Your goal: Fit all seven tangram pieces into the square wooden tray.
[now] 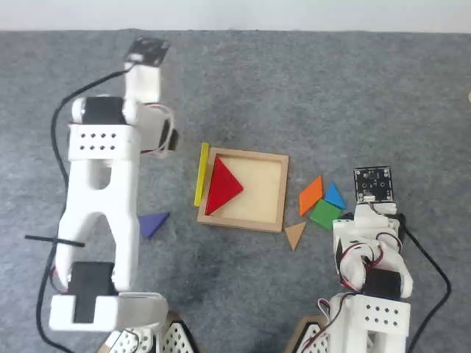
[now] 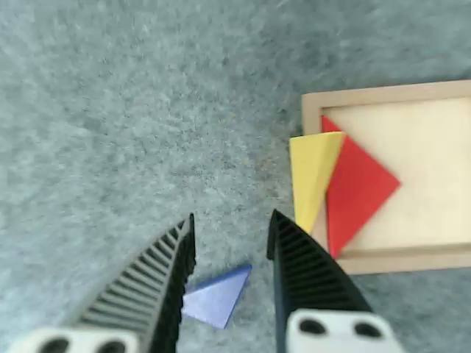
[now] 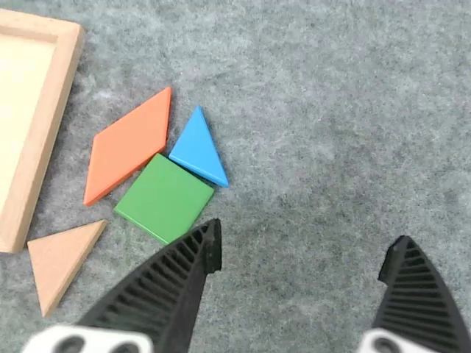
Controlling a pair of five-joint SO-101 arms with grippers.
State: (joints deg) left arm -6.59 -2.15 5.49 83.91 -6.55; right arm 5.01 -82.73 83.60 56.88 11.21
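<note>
The square wooden tray sat in the middle of the grey felt-covered table, with bare table beyond its far edge and more on its near side between the two arm bases. Inside it, a large red triangle lay flat against the left wall with its point toward the centre, so the right half of the floor was bare wood. A large yellow triangle rested tilted on the tray's left rim, and in the left wrist view one of its edges overlapped the red piece. A small purple triangle lay alone on the table, to the left of the tray's near-left corner and well apart from it. The left gripper hung well beyond this piece with its fingers a moderate gap apart and holding nothing. Four pieces clustered just right of the tray. An orange parallelogram lay nearest the right rim, with a small blue triangle to its right and a green square on their near side, all three close together. A tan wooden triangle lay just off the tray's near-right corner. The right gripper hovered on the near side of the cluster, its fingers spread wide and empty, one tip over the green square's corner and the other over open table.
</note>
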